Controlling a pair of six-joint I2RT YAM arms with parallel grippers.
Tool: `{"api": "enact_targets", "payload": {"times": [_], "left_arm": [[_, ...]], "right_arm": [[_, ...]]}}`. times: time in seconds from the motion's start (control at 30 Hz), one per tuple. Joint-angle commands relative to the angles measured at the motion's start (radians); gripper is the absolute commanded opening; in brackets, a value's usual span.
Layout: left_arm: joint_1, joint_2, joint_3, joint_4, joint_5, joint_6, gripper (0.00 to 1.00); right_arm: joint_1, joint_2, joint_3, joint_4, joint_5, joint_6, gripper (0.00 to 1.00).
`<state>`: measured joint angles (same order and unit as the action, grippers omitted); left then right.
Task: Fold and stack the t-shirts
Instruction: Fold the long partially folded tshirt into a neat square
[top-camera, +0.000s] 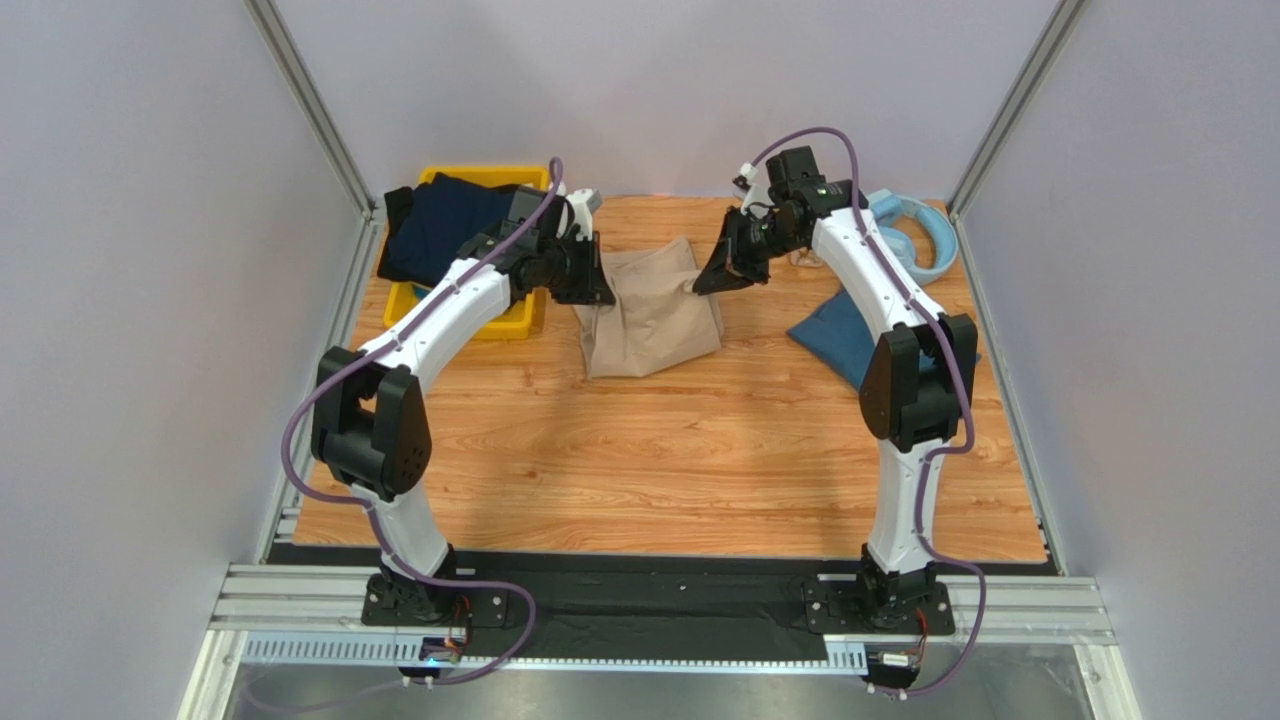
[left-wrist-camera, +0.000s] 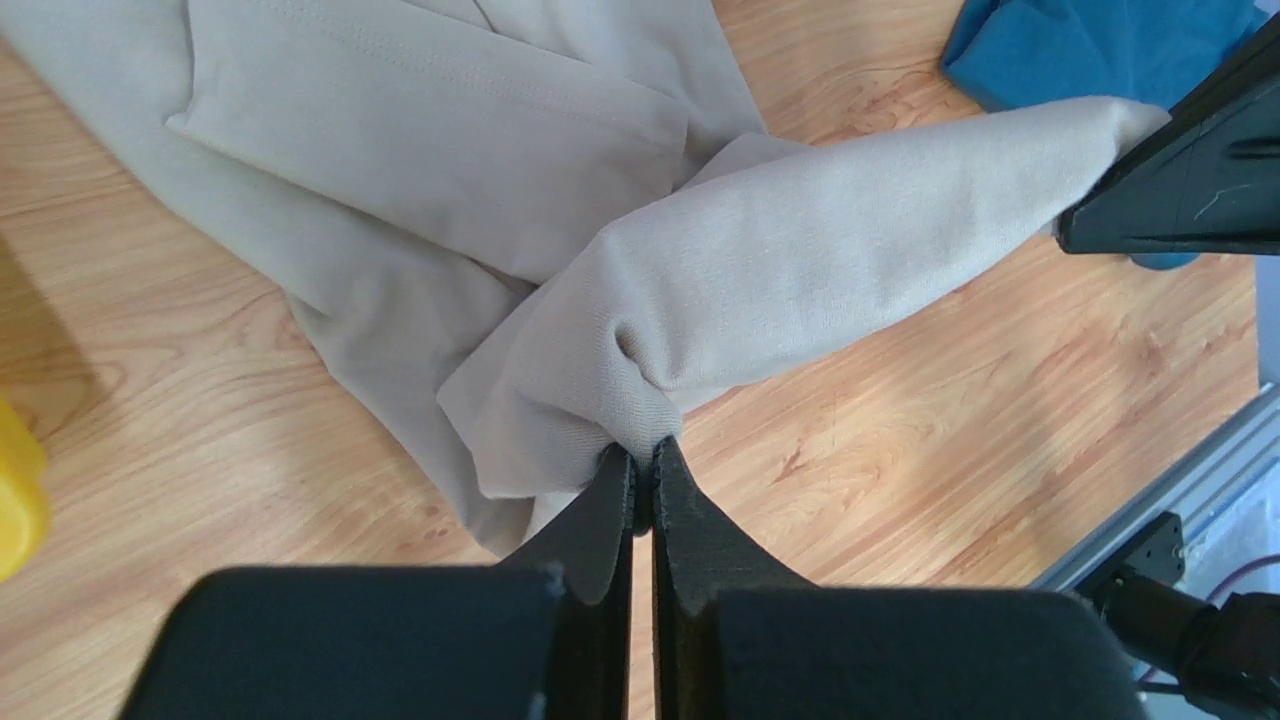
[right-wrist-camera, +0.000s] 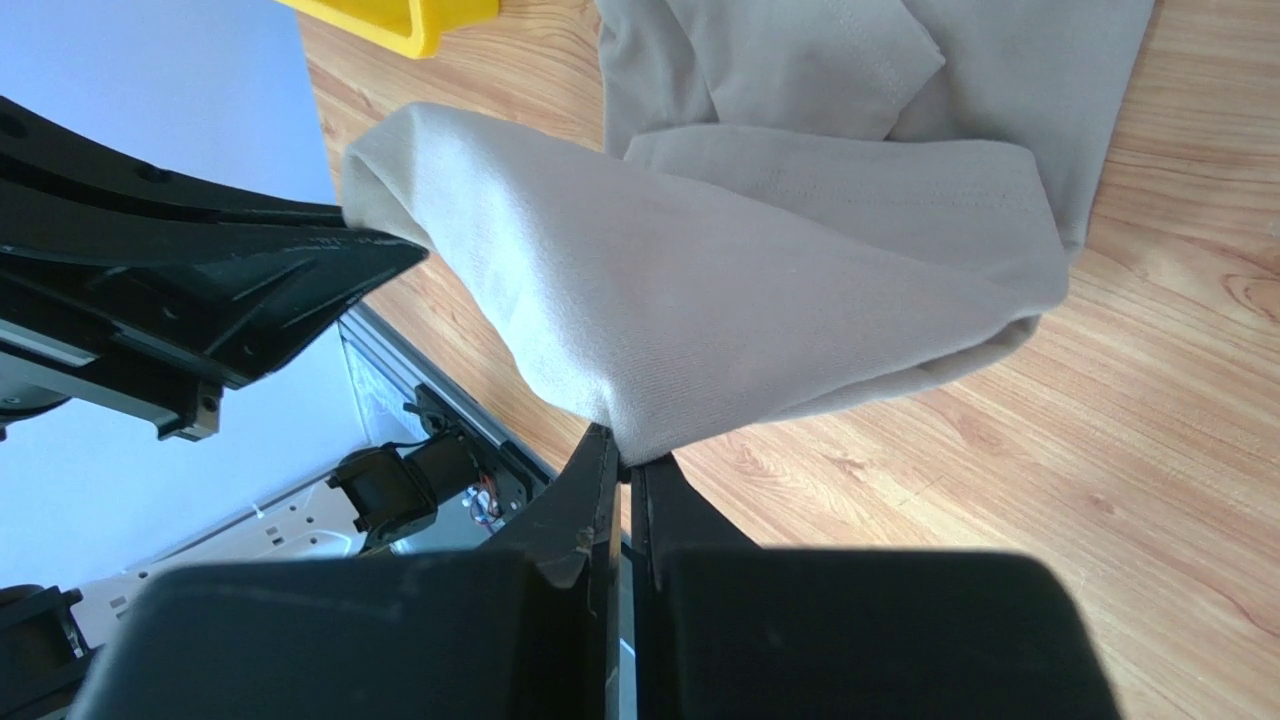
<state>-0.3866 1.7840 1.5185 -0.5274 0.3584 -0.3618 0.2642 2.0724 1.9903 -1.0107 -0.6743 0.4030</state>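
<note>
The left end effector (left-wrist-camera: 642, 462) and right end effector (right-wrist-camera: 621, 450) clench the beige t-shirt (top-camera: 646, 315) — teal t-shirt (top-camera: 831, 333) half-hidden.

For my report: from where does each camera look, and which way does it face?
Top external: above, behind the robot, facing down on the table; left arm and right arm show.
Left wrist: on the left arm, facing down its left hand, shut on the beige t-shirt.
Right wrist: likewise, right hand, same shirt.
Shared: wrist views each show the other hand too.

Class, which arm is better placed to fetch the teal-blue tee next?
Probably the right: the teal-blue tee lies beside that arm, while the left hand is across the beige tee, by the yellow bin.
</note>
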Motion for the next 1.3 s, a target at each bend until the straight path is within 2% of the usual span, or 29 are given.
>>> {"api": "enact_targets", "payload": {"times": [0.0,0.17,0.33,0.53,0.7,0.8,0.97,1.13,1.17,1.27], "left_arm": [[-0.003,-0.122,0.049,0.024,-0.053,-0.012,0.0],[-0.003,-0.244,-0.013,0.027,-0.044,-0.012,0.0],[-0.011,-0.355,-0.156,0.03,0.017,-0.009,0.0],[-0.096,-0.562,-0.302,0.032,0.016,-0.008,0.0],[-0.14,-0.699,-0.369,0.032,-0.035,-0.066,0.0],[-0.141,-0.722,-0.376,0.029,-0.087,-0.069,0.0],[-0.14,-0.611,-0.295,-0.011,-0.165,-0.016,0.0],[-0.13,-0.359,-0.173,0.001,-0.182,0.044,0.0],[-0.117,-0.321,-0.149,0.009,-0.184,0.049,0.0],[-0.071,-0.178,-0.091,0.01,-0.164,0.046,0.0]], "right_arm": [[-0.002,-0.141,-0.045,0.04,-0.019,0.013,0.0],[-0.002,-0.306,-0.191,0.086,0.004,0.023,0.0],[0.01,-0.44,-0.399,0.141,-0.011,0.053,0.0],[0.066,-0.646,-0.588,0.139,-0.01,0.071,0.0],[0.084,-0.753,-0.666,0.138,-0.036,0.097,0.0],[0.084,-0.77,-0.657,0.139,0.004,0.092,0.0],[0.081,-0.626,-0.539,0.156,0.048,0.063,0.0],[0.076,-0.404,-0.386,0.169,0.056,0.051,0.0],[0.078,-0.327,-0.372,0.17,0.058,0.051,0.0],[0.075,-0.229,-0.317,0.173,0.07,0.049,0.0]]}}
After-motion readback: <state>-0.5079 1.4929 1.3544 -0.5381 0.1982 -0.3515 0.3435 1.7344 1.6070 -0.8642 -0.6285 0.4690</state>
